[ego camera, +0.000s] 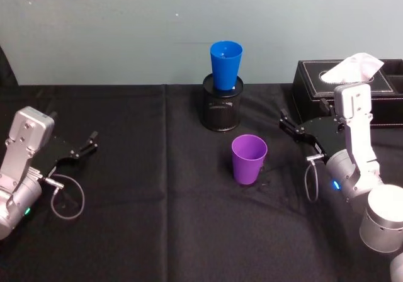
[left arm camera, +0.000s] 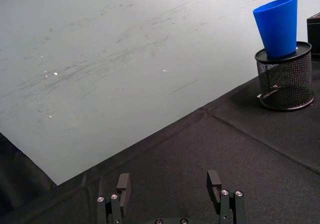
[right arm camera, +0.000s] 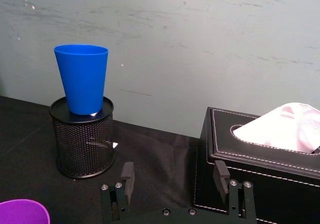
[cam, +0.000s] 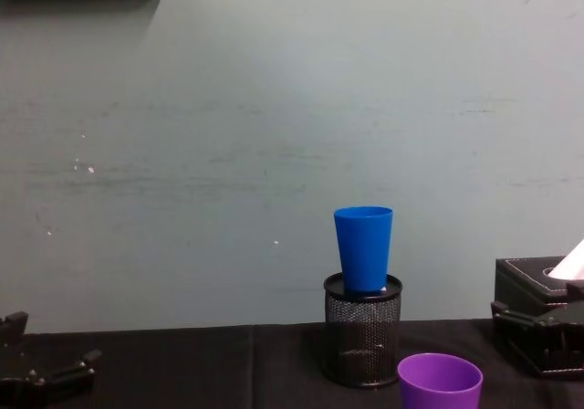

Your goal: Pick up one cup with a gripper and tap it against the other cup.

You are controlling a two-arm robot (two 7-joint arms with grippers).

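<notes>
The right gripper (ego camera: 288, 126) hung open, right of centre, nothing grasped — purple cup (ego camera: 249, 159) untouched mid-frame on the desk, blue cup (ego camera: 226, 65) above it, tapping undone.

A tall cup (ego camera: 225, 63) is sitting on a pen holder (ego camera: 222, 103) at upper centre; a shorter cup (ego camera: 249, 158) is standing below it, a tissue box (ego camera: 350, 88) at upper right.

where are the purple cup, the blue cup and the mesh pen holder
purple cup (ego camera: 249, 161), head view, on its outer side wall
blue cup (ego camera: 225, 68), head view, on its side wall below the rim
mesh pen holder (ego camera: 221, 111), head view, on its front mesh wall
</notes>
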